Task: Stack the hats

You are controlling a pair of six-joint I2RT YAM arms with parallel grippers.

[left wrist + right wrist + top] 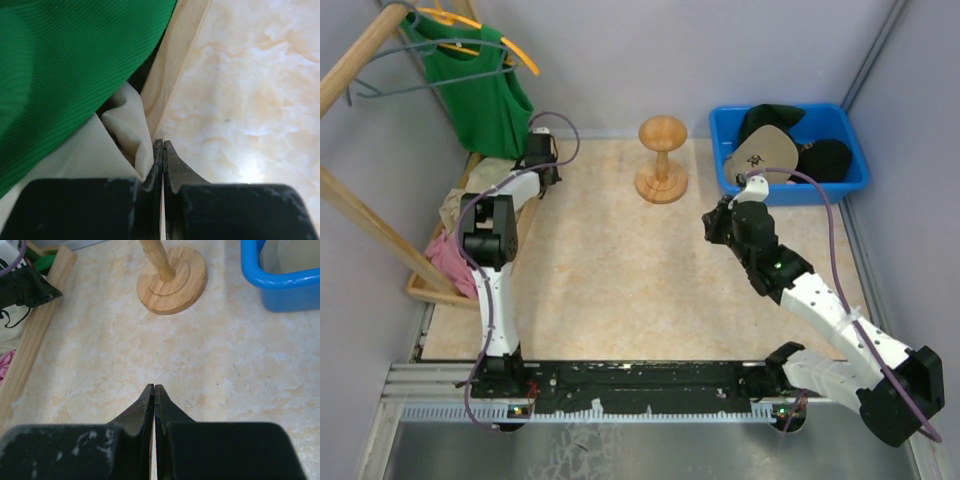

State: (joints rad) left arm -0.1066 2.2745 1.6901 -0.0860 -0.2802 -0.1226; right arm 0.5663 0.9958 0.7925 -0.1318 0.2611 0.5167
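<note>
1. My left gripper is clenched on nothing, at the table's far left edge, beside the green top.
2. My right gripper is clenched empty, near the stand.
3. The hats lie in the bin, far right corner.

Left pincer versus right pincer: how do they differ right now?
The left pincer sits close beside the cream cloth and green top; the right pincer points over the tabletop toward the wooden stand. The left pincer is far from the blue bin; the right pincer is near it. Both are shut and hold nothing.
</note>
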